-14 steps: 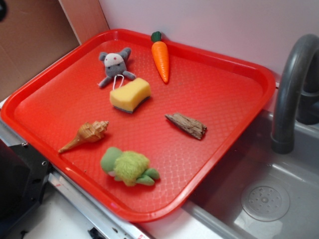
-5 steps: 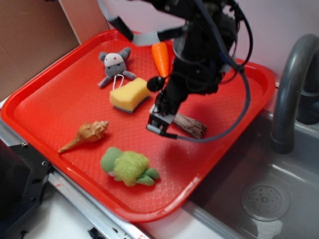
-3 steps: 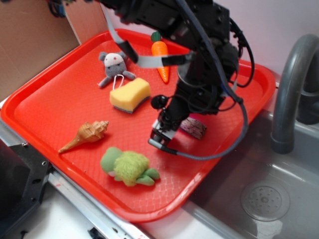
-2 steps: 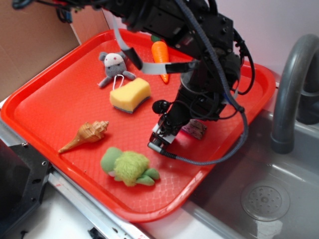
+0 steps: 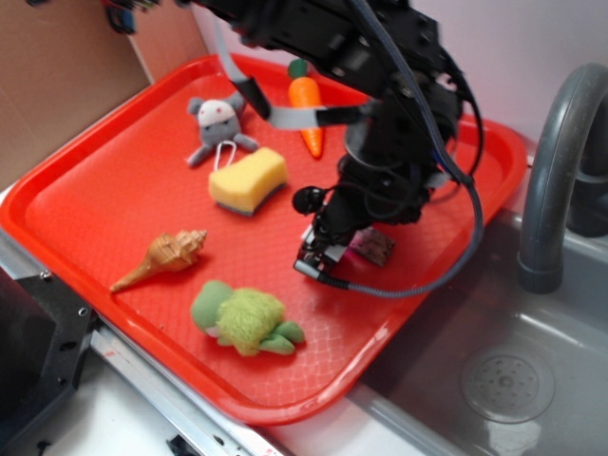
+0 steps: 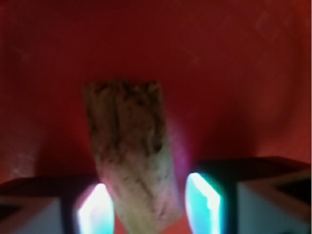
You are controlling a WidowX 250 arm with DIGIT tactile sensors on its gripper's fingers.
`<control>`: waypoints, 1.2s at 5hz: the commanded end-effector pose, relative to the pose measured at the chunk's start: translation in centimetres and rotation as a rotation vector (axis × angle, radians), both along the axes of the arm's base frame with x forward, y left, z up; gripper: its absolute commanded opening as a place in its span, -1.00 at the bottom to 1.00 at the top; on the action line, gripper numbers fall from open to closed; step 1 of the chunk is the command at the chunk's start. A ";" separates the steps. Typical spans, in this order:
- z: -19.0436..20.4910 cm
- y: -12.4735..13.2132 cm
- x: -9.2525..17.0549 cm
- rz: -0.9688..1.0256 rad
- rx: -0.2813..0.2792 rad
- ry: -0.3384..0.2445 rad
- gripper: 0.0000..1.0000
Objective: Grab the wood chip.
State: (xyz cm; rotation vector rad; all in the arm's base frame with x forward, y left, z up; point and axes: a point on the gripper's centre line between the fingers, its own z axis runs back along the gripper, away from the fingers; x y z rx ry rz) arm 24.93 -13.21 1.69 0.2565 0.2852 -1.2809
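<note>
Seen from outside, left to right on the red tray point(image 5: 104, 204): a tan seashell point(image 5: 163, 257) near the front left, well apart from everything else. Behind it, a grey stuffed mouse point(image 5: 218, 126) toward the back, just beside a yellow sponge point(image 5: 248, 180). In front of the sponge, a green plush turtle point(image 5: 244, 318) close to the tray's near rim. At the back rim, an orange toy carrot point(image 5: 306, 106), partly behind a grey cable. Right of centre, the black robot arm point(image 5: 389, 142) reaching down, with the hand point(image 5: 319, 255) low over the tray floor. Just right of the hand, one end of the wood chip point(image 5: 371, 248) poking out from under the arm, lying flat on the tray. Off the tray to the right, a grey faucet point(image 5: 556, 161) over a grey sink point(image 5: 494, 370).

From the wrist camera, blurred: the wood chip point(image 6: 131, 151) lying lengthwise on the red floor, its near end sitting between the two fingers point(image 6: 95, 209). Hand point(image 6: 148, 204) spread only a little wider than the chip, a sliver of gap on either side. Contact with the chip impossible to tell.
</note>
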 end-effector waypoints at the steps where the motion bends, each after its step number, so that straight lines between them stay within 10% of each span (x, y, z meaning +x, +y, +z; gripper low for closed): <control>1: 2.7 0.7 -0.4 0.148 -0.050 -0.080 -1.00; 2: 7.3 2.7 -0.4 0.392 -0.124 -0.210 -1.00; 6: 18.2 5.8 -5.4 1.335 -0.158 -0.374 -1.00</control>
